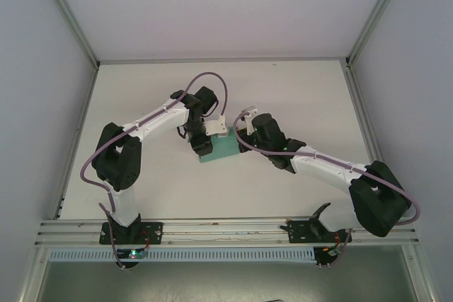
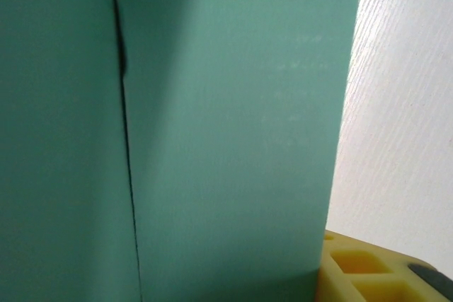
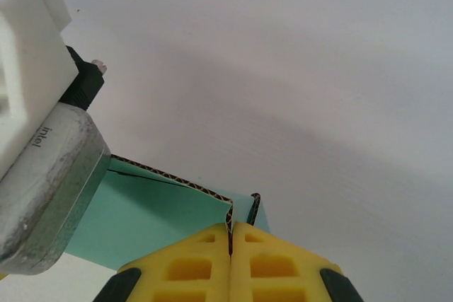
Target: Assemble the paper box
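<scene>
Green paper box (image 2: 233, 139) sits up close, in the middle of my white desk (image 1: 297, 97). My right claw (image 3: 231, 238) pinches its card edge tight. My left claw (image 1: 202, 145) is at its left end; I cannot tell how wide it is.

Bright diffuse light; soft shadows; left wrist view blurred close-up.

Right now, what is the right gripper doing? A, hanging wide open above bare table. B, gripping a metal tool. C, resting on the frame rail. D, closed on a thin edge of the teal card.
D: in the right wrist view, the right gripper has its yellow fingers pressed together, with a flap edge of the paper box pinched between them.
</scene>
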### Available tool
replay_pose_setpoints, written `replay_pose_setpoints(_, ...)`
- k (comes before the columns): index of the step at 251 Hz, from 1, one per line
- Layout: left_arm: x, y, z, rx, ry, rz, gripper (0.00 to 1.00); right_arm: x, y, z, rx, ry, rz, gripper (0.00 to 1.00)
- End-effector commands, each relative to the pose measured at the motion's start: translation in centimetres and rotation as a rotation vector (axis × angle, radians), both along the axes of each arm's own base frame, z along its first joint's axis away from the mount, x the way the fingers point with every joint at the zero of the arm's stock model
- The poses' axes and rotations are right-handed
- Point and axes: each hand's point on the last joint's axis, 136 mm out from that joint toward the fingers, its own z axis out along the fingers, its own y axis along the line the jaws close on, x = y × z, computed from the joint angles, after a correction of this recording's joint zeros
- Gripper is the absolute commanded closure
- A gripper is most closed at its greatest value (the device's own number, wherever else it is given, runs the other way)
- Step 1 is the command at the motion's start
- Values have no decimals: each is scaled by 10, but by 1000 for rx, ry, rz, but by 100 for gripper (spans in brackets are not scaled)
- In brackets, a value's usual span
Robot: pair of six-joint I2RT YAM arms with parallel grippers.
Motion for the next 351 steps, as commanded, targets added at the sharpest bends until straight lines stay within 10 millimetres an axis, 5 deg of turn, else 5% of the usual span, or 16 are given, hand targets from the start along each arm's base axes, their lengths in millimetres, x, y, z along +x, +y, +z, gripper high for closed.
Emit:
replay_pose_setpoints(1,19,-23,9,-85,-62,8,51,-47,-9,-74,-163,206,89,100)
replay_pose_setpoints(34,20,-22,11,-81,-68,15,48,-51,-11,-84,-160,224,67,100)
replay_pose_setpoints(129,27,-19,15,-67,-98,62,42,-36,-11,-67,-183,166,-12,100)
replay_pose_setpoints(203,24,-19,7,-62,-81,64,48,-39,-10,-94,-279,183,17,100)
replay_pose_setpoints(260,27,-21,8,-71,-92,71,47,-34,-3,-78,-240,163,15,100)
replay_pose_setpoints(306,32,-24,20,-91,-119,79,37,-26,3,-54,-217,165,-15,100)
replay_pose_setpoints(345,29,-25,35,-130,-139,86,17,-22,3,-36,-220,202,-60,100)
replay_pose_setpoints(351,29,-25,38,-137,-146,89,5,-22,4,-35,-218,215,-65,100)
